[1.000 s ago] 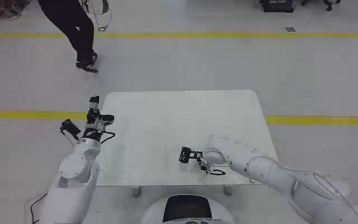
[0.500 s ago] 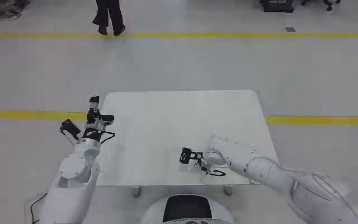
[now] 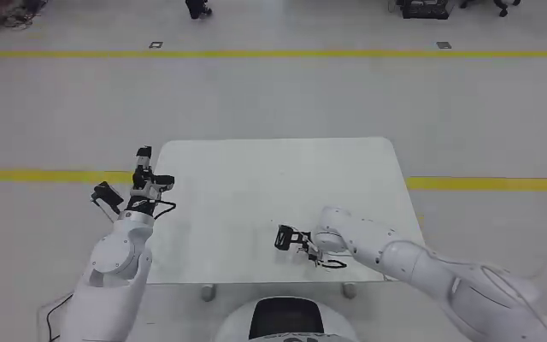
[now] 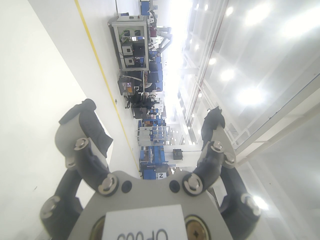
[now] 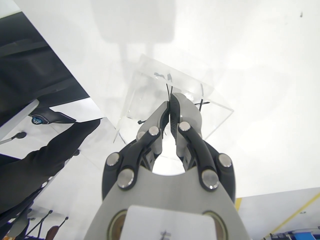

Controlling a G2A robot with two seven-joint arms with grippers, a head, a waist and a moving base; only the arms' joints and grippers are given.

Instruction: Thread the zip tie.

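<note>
My right gripper [image 5: 170, 101] is shut on a thin black zip tie [image 5: 167, 89], whose strand sticks out past the fingertips. It hangs just over a clear plastic block [image 5: 220, 107] lying on the white table [image 5: 225, 38]. More black bits of the tie [image 5: 202, 98] show through the block. In the top view the right gripper [image 3: 309, 250] sits near the table's front edge, right of the middle. My left gripper [image 4: 147, 118] is open with nothing between its fingers and points out into the room. Seen from above, the left gripper [image 3: 142, 165] is raised beside the table's left edge.
The white table [image 3: 265, 179] is bare across its middle and back. Its front edge [image 5: 75, 76] runs close beside the clear block. A yellow floor line [image 3: 461, 183] passes on both sides of the table.
</note>
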